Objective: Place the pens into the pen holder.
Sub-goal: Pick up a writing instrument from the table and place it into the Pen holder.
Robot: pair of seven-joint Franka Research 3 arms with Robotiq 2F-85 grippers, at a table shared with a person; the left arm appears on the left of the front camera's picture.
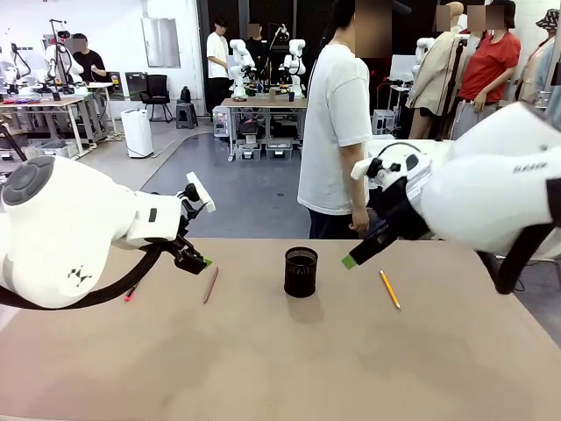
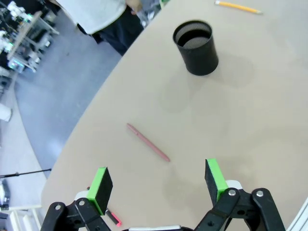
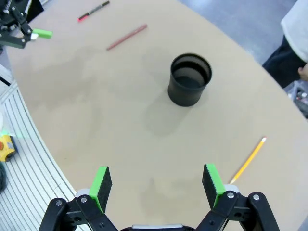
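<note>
The black mesh pen holder [image 1: 301, 271] [image 2: 196, 47] [image 3: 189, 79] stands upright mid-table and looks empty. A reddish-brown pen [image 1: 210, 285] [image 2: 148, 142] [image 3: 126, 37] lies to its left. An orange-yellow pencil [image 1: 389, 288] [image 2: 238, 6] [image 3: 247, 160] lies to its right. A black marker with a pink-red end [image 1: 130, 294] [image 3: 93, 11] lies at the far left; its tip [image 2: 113, 218] peeks past the left fingers. My left gripper [image 1: 201, 260] [image 2: 158, 185] hovers open above the table near the reddish-brown pen, holding nothing. My right gripper [image 1: 351, 260] [image 3: 157, 183] hovers open between holder and pencil, also holding nothing.
A person in a white shirt [image 1: 336, 123] stands at the far edge of the table, a hand [image 1: 359, 221] hanging near my right gripper. The tan table [image 1: 280, 368] has free room in front of the holder. Other tables stand farther back.
</note>
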